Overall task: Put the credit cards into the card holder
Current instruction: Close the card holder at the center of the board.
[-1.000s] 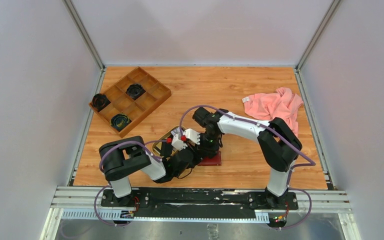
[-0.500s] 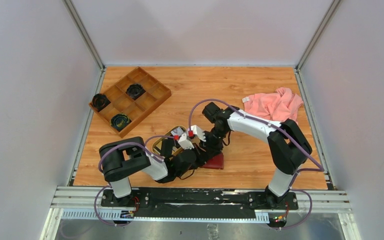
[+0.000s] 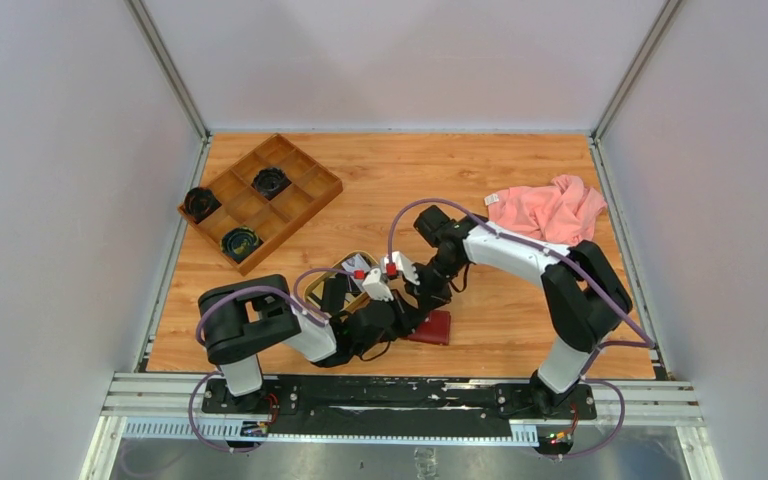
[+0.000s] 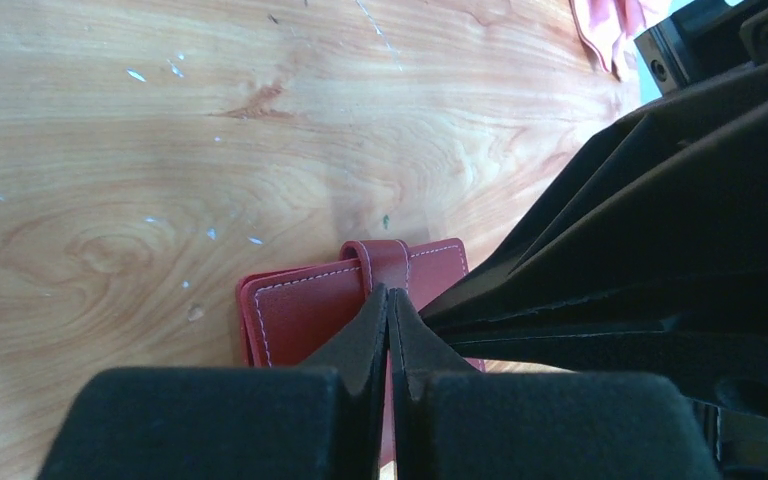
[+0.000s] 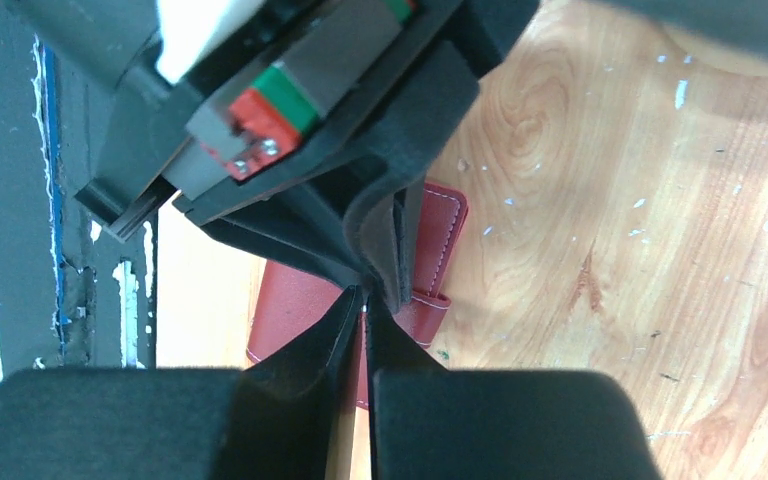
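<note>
The dark red card holder (image 3: 434, 327) lies closed on the table near the front middle, its snap tab (image 4: 387, 257) fastened over the edge. My left gripper (image 4: 388, 292) is shut, and its tips rest on the card holder just below the tab. My right gripper (image 5: 363, 295) is also shut. It comes in from the opposite side, and its tips meet the left fingers (image 5: 390, 250) over the card holder (image 5: 295, 310). The credit cards do not show clearly: the left arm covers most of the spot where gold shows (image 3: 326, 288).
A brown compartmented wooden box (image 3: 260, 198) with dark round items stands at the back left. A pink cloth (image 3: 552, 212) lies at the right, behind the right arm. An oval tan tray (image 3: 312, 290) sits partly under the left arm. Grey walls close in three sides.
My left gripper has moved a little to the right and nearer. The card holder has shifted with it and now lies more tilted.
</note>
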